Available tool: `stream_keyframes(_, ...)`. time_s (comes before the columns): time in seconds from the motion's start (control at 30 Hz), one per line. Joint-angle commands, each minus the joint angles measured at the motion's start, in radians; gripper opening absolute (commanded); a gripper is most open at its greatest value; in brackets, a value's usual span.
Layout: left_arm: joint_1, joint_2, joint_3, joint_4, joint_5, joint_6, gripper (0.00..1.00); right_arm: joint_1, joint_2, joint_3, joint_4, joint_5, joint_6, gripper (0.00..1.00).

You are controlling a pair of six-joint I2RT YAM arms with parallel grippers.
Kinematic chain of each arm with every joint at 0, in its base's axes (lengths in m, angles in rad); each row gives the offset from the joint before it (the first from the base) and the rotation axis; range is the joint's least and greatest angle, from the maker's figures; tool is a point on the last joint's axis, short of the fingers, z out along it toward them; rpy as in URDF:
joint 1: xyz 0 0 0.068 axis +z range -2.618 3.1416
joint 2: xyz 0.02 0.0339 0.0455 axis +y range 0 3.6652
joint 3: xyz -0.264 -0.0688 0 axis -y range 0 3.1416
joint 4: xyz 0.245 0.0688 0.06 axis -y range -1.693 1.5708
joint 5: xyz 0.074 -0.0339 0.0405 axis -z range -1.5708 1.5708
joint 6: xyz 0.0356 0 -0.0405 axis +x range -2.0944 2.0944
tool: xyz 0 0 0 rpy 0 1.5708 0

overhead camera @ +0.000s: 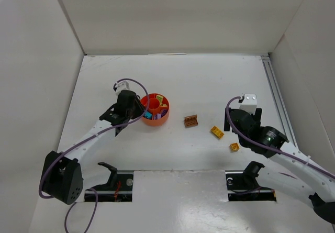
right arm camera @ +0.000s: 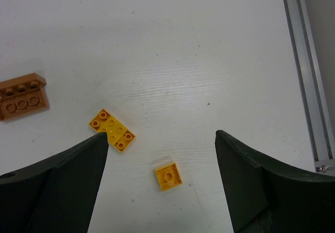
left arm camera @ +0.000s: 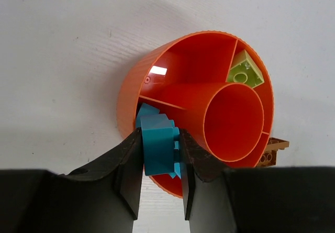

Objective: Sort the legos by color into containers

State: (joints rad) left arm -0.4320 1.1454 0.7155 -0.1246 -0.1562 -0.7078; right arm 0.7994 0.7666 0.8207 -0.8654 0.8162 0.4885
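Left arm (overhead camera: 89, 139) reaches in over the counter (overhead camera: 209, 76) to the dish's left side. Left jaws clamped on a teal brick (left arm camera: 158, 150), one jaw on each side face. Brick sits at the near-left rim of the dish (left arm camera: 133, 86), over a wedge there. More teal shows just behind it; same brick or another, cannot tell.

Dish: round, orange, wedges around an open central hub. Stands on the counter left of centre. Pale green brick (left arm camera: 244, 71) lies in a far wedge, underside up, tilted. Top view shows a purple bit (overhead camera: 157, 117) in a near wedge.

Brown brick (overhead camera: 191, 121) on the counter, near the dish's right side, apart from it.

Long yellow brick (right arm camera: 112, 130) farther right, flat, studs up, lying askew. Small yellow brick (right arm camera: 168, 176) near it, not touching.

Right jaws wide apart, holding nothing, above the counter. In the wrist view the small yellow brick lies between them; the long one is just beside the left jaw. Metal rail (right arm camera: 306, 70) runs along the counter's right edge.
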Motion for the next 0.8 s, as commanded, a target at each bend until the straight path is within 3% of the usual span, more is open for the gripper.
stream_keyframes(0.0,0.003,0.001,-0.016,0.045,0.010,-0.001,0.02,-0.005,-0.007,0.023,0.045,0.020,-0.008,0.87)
stream_keyframes(0.3,0.003,-0.009,-0.028,0.043,-0.009,-0.001,0.22,-0.005,-0.016,0.005,0.054,0.001,-0.008,0.87)
stream_keyframes(0.33,0.003,-0.009,-0.028,0.043,-0.009,-0.001,0.30,-0.005,-0.016,0.005,0.054,0.001,-0.008,0.87)
stream_keyframes(0.47,0.003,-0.035,-0.028,0.034,-0.009,0.008,0.45,-0.005,-0.016,0.005,0.054,0.001,-0.008,0.87)
stream_keyframes(0.57,0.003,-0.059,-0.019,0.034,0.000,0.018,0.52,-0.005,-0.007,0.005,0.054,-0.018,-0.008,0.87)
stream_keyframes(0.7,0.003,-0.085,-0.010,0.013,0.012,0.040,0.53,-0.005,-0.007,0.005,0.054,-0.029,-0.008,0.87)
stream_keyframes(0.77,0.003,-0.111,0.002,0.002,0.012,0.041,0.60,-0.005,-0.007,0.005,0.063,-0.043,-0.020,0.87)
